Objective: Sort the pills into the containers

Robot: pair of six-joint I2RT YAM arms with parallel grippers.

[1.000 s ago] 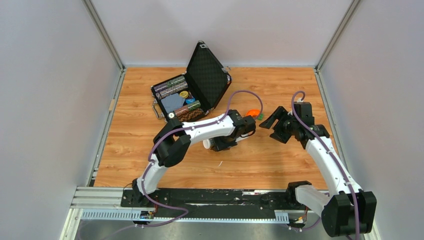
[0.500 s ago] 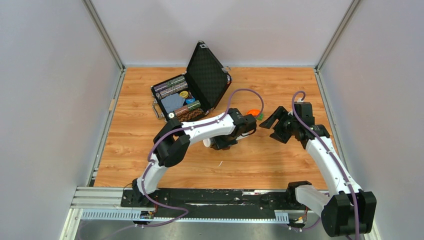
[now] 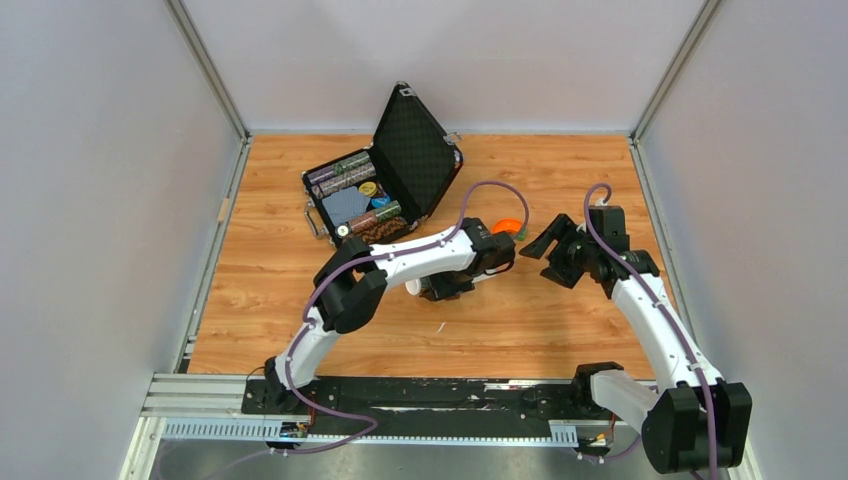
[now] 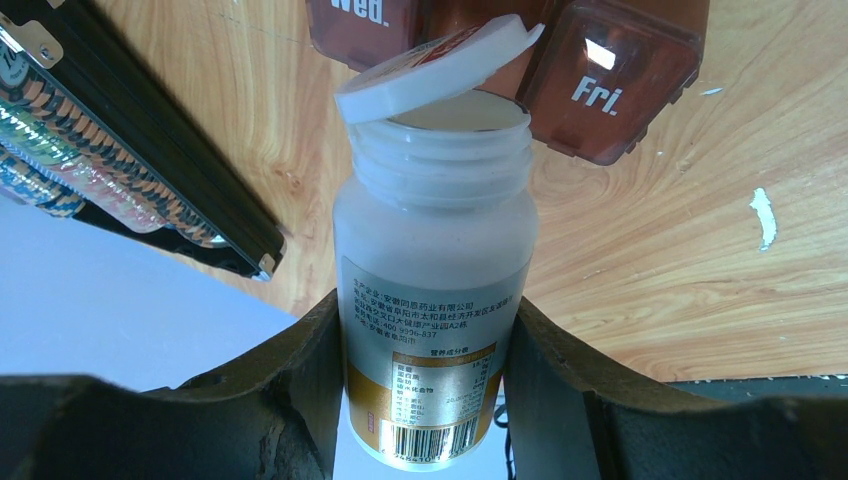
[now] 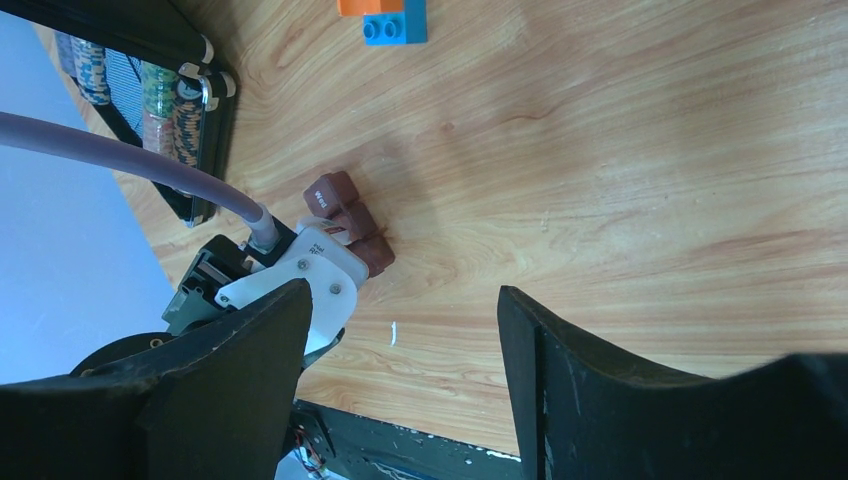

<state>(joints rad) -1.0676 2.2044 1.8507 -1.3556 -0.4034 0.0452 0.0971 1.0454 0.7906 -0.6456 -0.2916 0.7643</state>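
The left gripper (image 4: 425, 325) pinches a white bottle (image 4: 432, 230) by its labelled lower half, with a jaw tight on each side. The bottle's flip cap (image 4: 440, 62) stands open. Its mouth is close to the middle of the containers (image 4: 615, 70), between the lids marked "Wed." and "Fri."; the middle compartment is hidden. The containers lie near the centre of the table (image 3: 270, 270), at 5 o'clock from the open case (image 3: 385, 185). The right gripper (image 5: 402, 300), at 3 o'clock from the left, is spread and empty above bare wood. Orange and blue bricks (image 5: 385, 20) lie toward 1 o'clock from the containers.
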